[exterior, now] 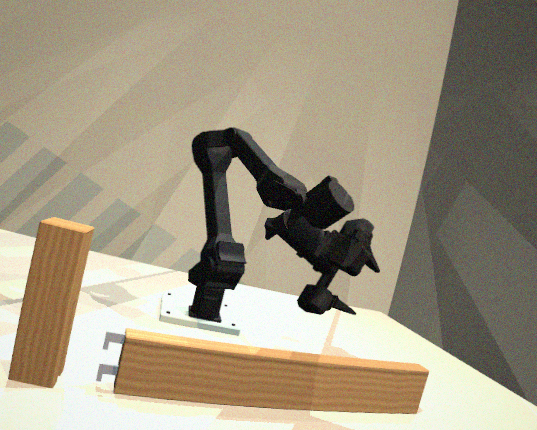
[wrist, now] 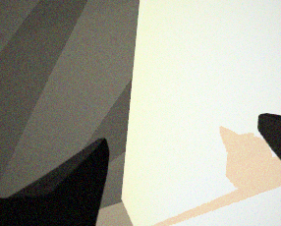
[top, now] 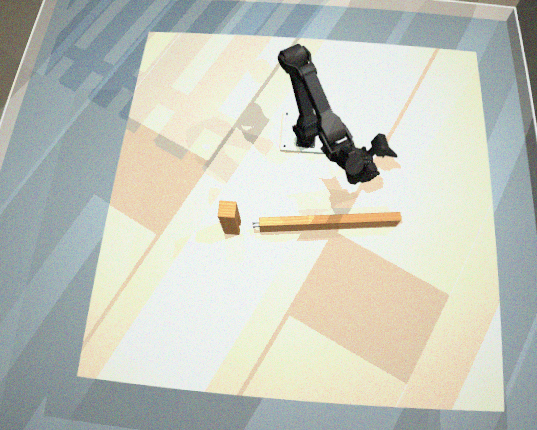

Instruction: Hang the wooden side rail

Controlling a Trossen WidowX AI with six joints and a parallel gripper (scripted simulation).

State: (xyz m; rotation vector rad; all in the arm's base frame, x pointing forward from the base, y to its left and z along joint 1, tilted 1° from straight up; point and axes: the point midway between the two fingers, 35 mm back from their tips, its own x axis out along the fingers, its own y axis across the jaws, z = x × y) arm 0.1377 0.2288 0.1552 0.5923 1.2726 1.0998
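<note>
The wooden side rail (top: 331,221) (exterior: 271,377) lies on the table, standing on its narrow edge. Two steel hooks (top: 255,225) (exterior: 113,339) stick out of its left end, one above the other, pointing toward the post and apart from it. The headboard post (top: 229,217) (exterior: 51,300) stands upright left of them. Its slot and pins are hidden. My gripper (top: 386,166) (exterior: 366,292) (wrist: 181,133) is wide open and empty, tilted downward above the table. In the top view it appears behind the right part of the rail, touching nothing. The rail is not in the wrist view.
The arm's base plate (top: 288,142) (exterior: 181,318) sits behind the rail, between the post and my gripper in the exterior view. The table's edge (wrist: 131,98) runs down the middle of the wrist view. Patches of light and shadow cross the table.
</note>
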